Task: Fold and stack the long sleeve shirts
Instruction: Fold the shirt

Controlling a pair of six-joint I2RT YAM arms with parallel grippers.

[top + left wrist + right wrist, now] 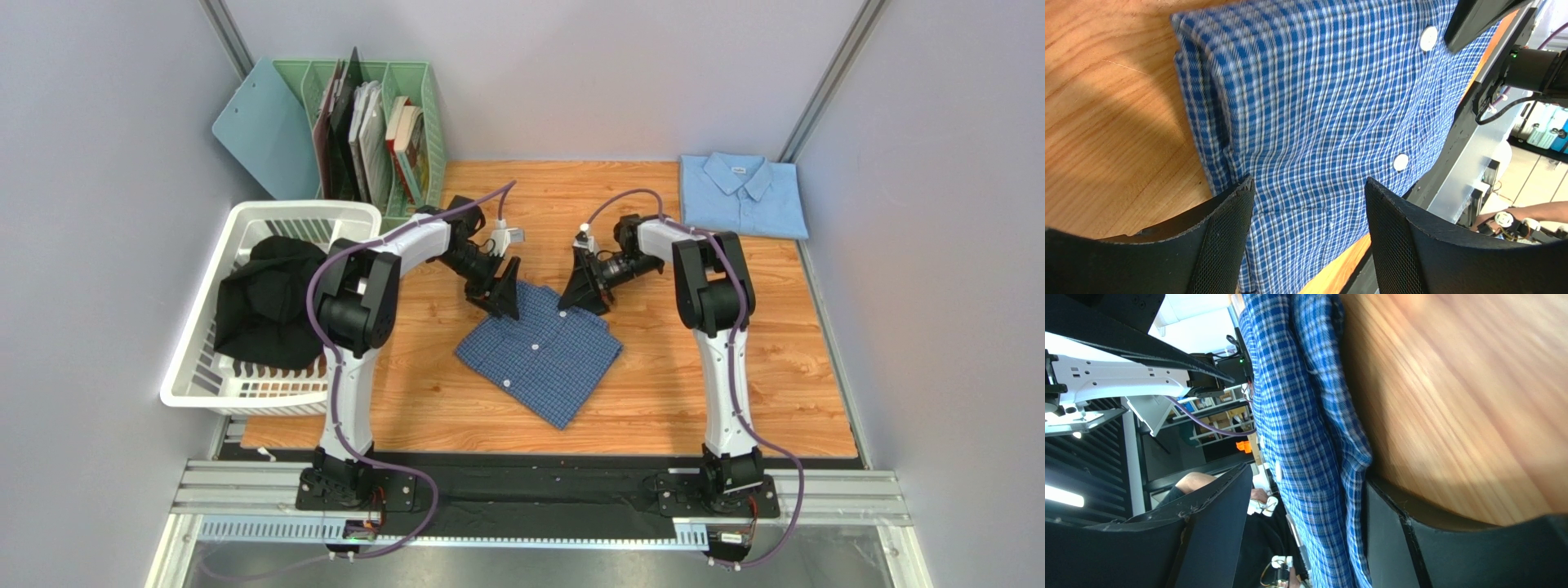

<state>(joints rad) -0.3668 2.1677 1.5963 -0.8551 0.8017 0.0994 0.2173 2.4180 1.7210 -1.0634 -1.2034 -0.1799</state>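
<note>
Snapshot from the folding rig

Checked shirt (540, 353) is folded into a compact rectangle and sits roughly in the middle of the bench (753, 360). It's turned at an angle, so one corner points at the near edge. You can see its white buttons (1400, 162) running down the top face.

Left hand (501, 292) is over the far left corner of that shirt, spread wide and holding nothing. From its wrist cam the blue check fabric fills the gap between the two black pads (1223, 245), with the folded edge and bare wood off to one side. Can't tell if the tips actually touch the cloth.

Right hand (585, 292) is at the far right corner, also spread apart and not clamped on anything. In its wrist cam the shirt's edge runs through the gap. It lies close to one finger (1389, 539), with clear space on the other side.

Plain pale-blue shirt (743, 194) is folded with its collar showing on top. It's in the far right corner of the bench, well apart from the checked one.

At the left side there's a white laundry basket (196, 355) with a dark garment (270, 300) heaped in it. Behind that is a green file rack (432, 110) stuffed with books (405, 141), with a teal clipboard (260, 129) leaning on it.
</note>
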